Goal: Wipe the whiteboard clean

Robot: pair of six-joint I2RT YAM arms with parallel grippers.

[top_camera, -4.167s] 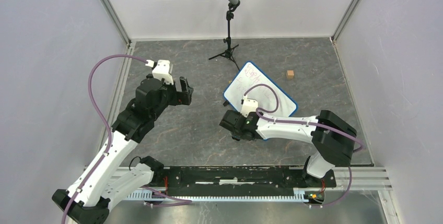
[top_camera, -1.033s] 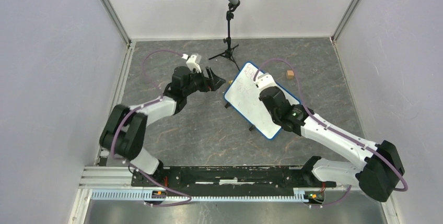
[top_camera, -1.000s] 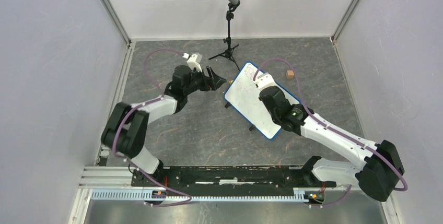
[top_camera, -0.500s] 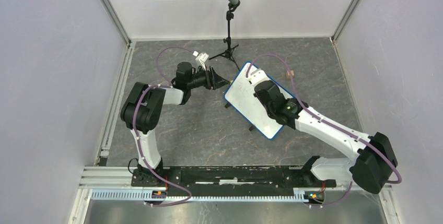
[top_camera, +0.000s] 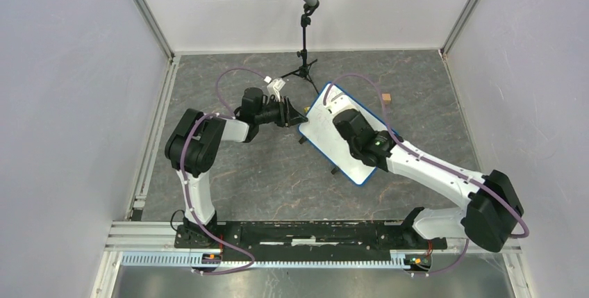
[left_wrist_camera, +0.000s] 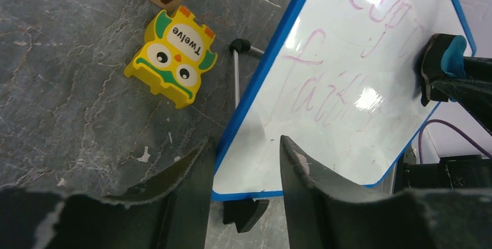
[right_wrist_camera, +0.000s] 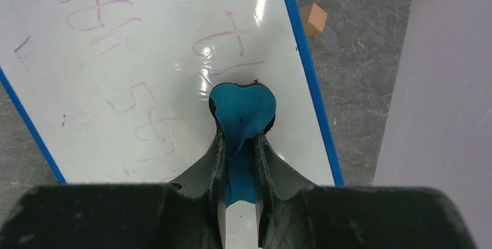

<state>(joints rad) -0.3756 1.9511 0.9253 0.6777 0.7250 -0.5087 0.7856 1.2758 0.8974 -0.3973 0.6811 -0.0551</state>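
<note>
My left pincer (left_wrist_camera: 245,144), half-wide, straddles the whiteboard (left_wrist_camera: 348,86); right pincer (right_wrist_camera: 239,139) clamps the eraser (right_wrist_camera: 242,107); steady first, then wipe flat.

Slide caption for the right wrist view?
Right gripper holds a blue eraser against the whiteboard amid pink scribbles.

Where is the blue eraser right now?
In the right wrist view, the eraser sits mid-frame, clamped in the right pincer, against the whiteboard near its right-hand blue rim.
</note>
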